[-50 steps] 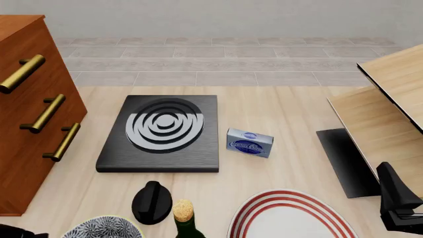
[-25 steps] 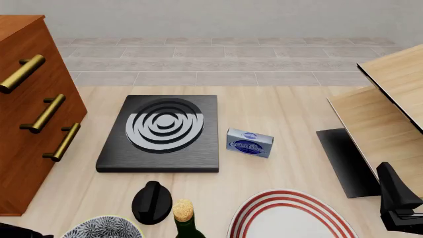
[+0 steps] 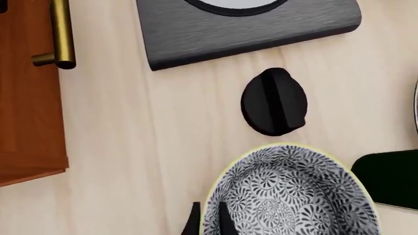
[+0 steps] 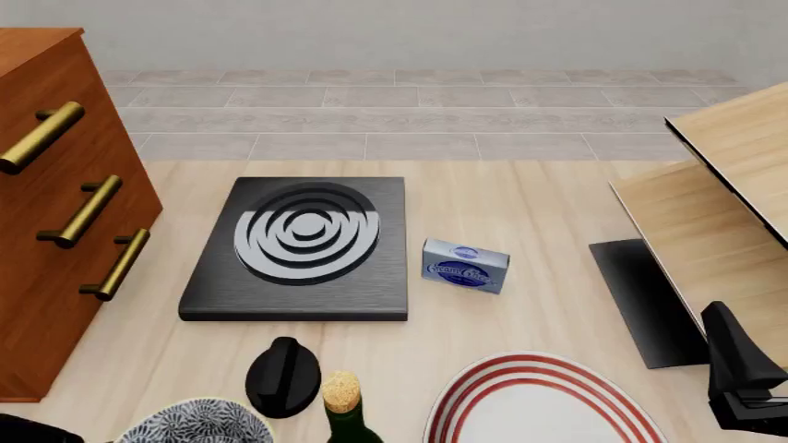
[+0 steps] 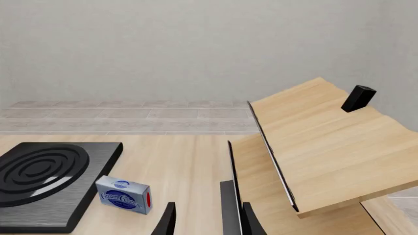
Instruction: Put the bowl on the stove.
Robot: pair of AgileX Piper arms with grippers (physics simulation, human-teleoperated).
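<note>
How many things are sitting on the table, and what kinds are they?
Dishes: 2, the bowl and the red-ringed plate
Stove: 1
Black knob: 1
Corked bottle: 1
Blue box: 1
Thin black panel: 1
Total: 7

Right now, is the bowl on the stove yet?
Not yet. The bowl sits on the table at the near edge, and the stove has nothing on its rings. In hand: the left gripper has its fingers astride the bowl's rim, one inside and one outside, though a firm pinch can't be confirmed. The right gripper waits off to the side, holding nothing. Left: lift the bowl, carry it forward, set it down.
</note>
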